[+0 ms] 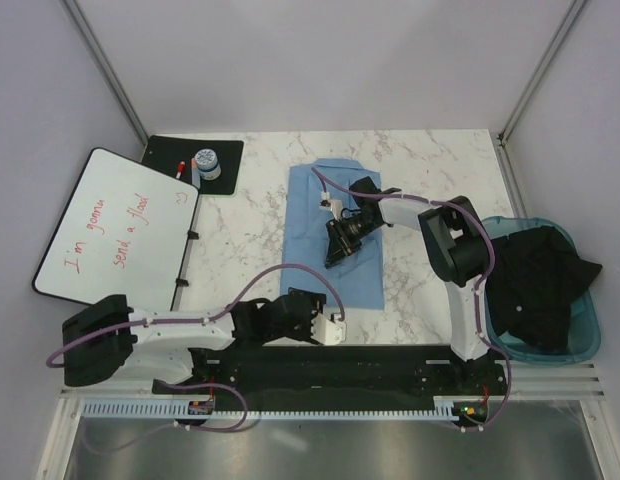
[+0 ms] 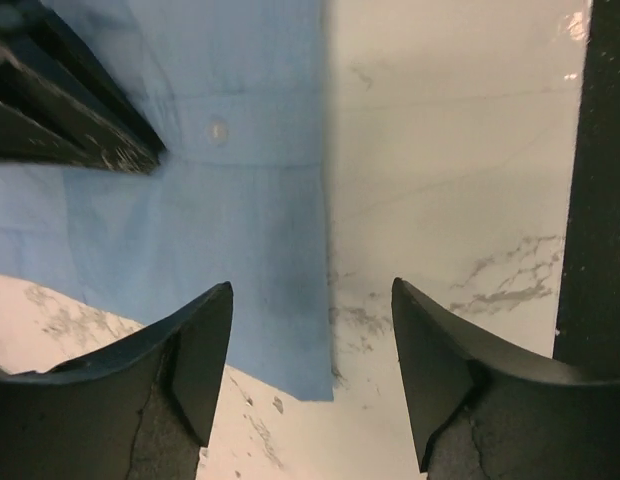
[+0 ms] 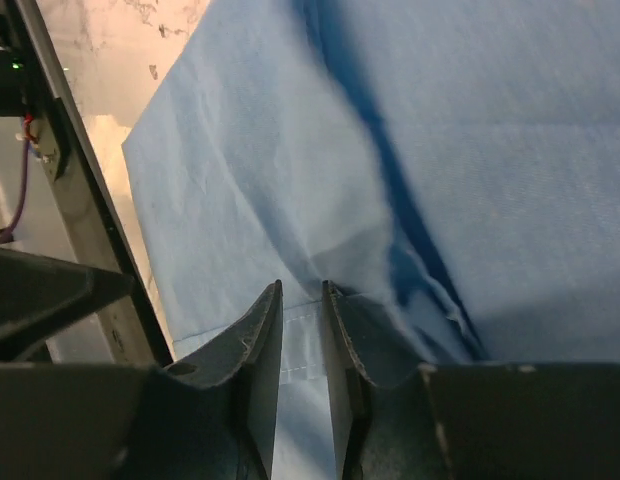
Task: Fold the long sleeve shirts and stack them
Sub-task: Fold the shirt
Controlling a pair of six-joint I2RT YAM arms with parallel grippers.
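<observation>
Right gripper looks part open beside a ridge of the shirt. Left gripper hangs apart, hem corner just beneath. Thin, limp cloth, so I'd pinch there.

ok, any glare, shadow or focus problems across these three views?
Top external: even light, no glare on the light-blue shirt. Left wrist: a bright glare patch on the table at top right, and the left pincer looks dark. Right wrist: a deep shadow runs along a fold in the shirt, above the right pincer.
</observation>
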